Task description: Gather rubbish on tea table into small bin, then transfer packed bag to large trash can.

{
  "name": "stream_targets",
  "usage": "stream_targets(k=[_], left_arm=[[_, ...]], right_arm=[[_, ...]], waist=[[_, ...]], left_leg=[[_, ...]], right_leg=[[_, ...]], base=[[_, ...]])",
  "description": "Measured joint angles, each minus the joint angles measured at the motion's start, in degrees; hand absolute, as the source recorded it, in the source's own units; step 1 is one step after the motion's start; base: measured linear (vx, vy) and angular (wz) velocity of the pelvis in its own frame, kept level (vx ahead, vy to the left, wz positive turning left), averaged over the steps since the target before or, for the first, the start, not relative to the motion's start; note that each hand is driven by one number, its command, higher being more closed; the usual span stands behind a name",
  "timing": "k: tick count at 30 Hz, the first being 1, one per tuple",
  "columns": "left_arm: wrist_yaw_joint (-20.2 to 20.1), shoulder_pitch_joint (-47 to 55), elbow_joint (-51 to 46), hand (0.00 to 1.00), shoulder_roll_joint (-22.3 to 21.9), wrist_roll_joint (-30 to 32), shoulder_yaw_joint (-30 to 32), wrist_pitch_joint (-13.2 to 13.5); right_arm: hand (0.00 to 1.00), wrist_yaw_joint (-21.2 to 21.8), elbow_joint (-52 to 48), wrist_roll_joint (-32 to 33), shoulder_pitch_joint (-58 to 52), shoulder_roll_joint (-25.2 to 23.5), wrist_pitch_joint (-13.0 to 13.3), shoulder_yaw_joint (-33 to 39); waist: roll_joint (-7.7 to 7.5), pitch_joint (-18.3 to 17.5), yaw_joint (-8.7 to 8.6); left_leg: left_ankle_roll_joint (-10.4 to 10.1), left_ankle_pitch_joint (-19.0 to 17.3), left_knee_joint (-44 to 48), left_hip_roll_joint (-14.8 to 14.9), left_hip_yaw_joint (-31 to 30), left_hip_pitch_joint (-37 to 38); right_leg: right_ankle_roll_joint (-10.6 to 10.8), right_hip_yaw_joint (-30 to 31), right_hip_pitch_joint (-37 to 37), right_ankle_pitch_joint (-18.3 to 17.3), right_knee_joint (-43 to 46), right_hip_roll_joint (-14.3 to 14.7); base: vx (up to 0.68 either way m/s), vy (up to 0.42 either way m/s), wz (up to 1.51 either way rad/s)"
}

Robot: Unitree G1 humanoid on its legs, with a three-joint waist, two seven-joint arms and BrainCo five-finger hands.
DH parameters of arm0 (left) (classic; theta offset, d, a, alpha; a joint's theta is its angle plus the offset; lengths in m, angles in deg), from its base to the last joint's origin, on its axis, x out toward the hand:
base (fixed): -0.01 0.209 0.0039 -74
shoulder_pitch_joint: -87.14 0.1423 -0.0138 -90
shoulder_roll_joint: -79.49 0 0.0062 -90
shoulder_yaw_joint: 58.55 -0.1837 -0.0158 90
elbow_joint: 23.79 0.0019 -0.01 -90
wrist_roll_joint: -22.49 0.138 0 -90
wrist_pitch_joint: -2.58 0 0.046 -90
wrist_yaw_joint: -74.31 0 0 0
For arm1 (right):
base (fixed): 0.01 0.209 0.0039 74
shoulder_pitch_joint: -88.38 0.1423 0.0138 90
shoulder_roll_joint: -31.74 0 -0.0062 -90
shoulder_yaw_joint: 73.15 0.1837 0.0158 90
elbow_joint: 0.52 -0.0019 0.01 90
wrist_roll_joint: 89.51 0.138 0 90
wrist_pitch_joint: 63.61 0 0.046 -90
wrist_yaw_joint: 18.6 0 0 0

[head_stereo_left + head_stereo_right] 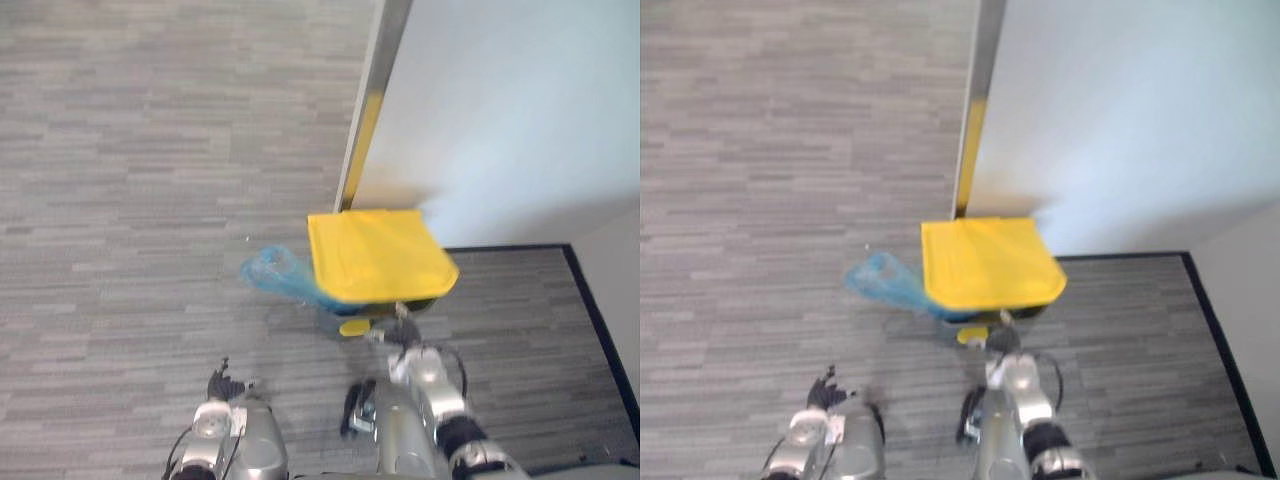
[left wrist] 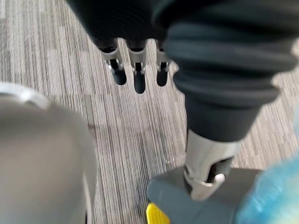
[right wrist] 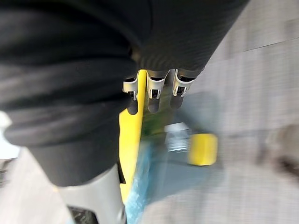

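Observation:
The large trash can stands against the wall with its yellow lid (image 1: pixel 378 252) partly raised over a grey body and a yellow pedal (image 1: pixel 354 327) at its foot. A light blue rubbish bag (image 1: pixel 275 272) sticks out from under the lid on the can's left side. My right hand (image 1: pixel 405 345) hovers just in front of the pedal, fingers (image 3: pixel 154 88) relaxed and holding nothing. Lower and further left, over the carpet, is my left hand (image 1: pixel 225 384), also open and empty. Past its fingers (image 2: pixel 138 70) show the grey can base (image 2: pixel 233 196) and an edge of the blue bag (image 2: pixel 278 191).
A pale wall panel (image 1: pixel 500 110) with a metal and yellow edge strip (image 1: pixel 365 120) rises behind the can. A dark border line (image 1: pixel 595 320) runs along the floor on the right. Grey striped carpet (image 1: pixel 130 200) spreads out to the left.

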Motion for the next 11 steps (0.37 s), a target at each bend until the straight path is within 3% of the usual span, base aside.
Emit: stream_targets(k=[1,2,3,4,7,11], left_arm=[[-0.09,0.54,0.16,0.0,-1.47,-0.1,0.93,-0.1],[0.06,0.47,0.62,0.0,-1.74,-0.76,2.08,-0.21],[-0.02,-0.96,2.4,0.0,-2.33,-1.24,1.92,-0.36],[0.03,-1.63,3.5,0.0,-2.96,-1.38,2.03,-0.27],[0.14,-1.95,4.95,0.0,-2.97,-2.52,2.15,-0.26],[0.15,-0.42,6.54,0.0,-2.76,-2.56,2.63,-0.44]], right_arm=[[0.0,0.0,0.95,-0.08,-0.64,0.06,-0.18,1.63],[0.0,-0.31,3.63,-0.13,-3.12,-0.75,-0.34,3.88],[0.0,-0.33,7.52,-0.34,-3.19,-0.3,-0.72,5.31],[0.0,-0.47,10.8,0.11,-3.68,0.4,-1.34,7.93],[0.0,-1.03,11.8,0.12,-4.05,1.49,-1.88,10.05],[0.0,-1.53,13.14,0.27,-4.89,2.06,-1.91,12.3]], waist=[[0.41,-0.8,-0.11],[-2.02,-2.36,-1.57],[-1.28,-2.44,-1.92],[-0.54,-3.97,-1.93],[0.25,-5.18,-2.35],[0.81,-5.96,-2.52]], left_leg=[[0.58,1.15,-2.65,0.36,0.47,0.81],[-1.59,4.01,-6.75,-2.63,1.74,2.81],[-1.45,5.68,-9.55,-2.7,1.28,4.4],[0.21,7.43,-12.94,-2.64,1.01,4.81],[1.69,9.85,-16.97,-2.8,0.88,5.92],[0.76,10.56,-18.42,-4.11,0.54,7.85]], right_leg=[[-0.67,-0.95,-0.04,-0.94,1.23,-0.04],[0.46,-0.45,2.58,-4.49,1.42,-3.01],[0.02,0.01,3.43,-2.83,-0.6,-1.82],[-0.58,0.06,4.27,-0.06,-5.11,-0.44],[-0.54,0.13,5.55,3.36,-10.83,0.79],[1.04,-0.18,8.83,4.8,-14.22,0.19]], base=[[-0.02,-0.072,-0.58],[0.02,-0.115,-0.2],[0.03,-0.099,-0.12],[0.01,-0.065,-0.26],[0.01,0.054,-0.17],[0.0,0.081,0.13]])
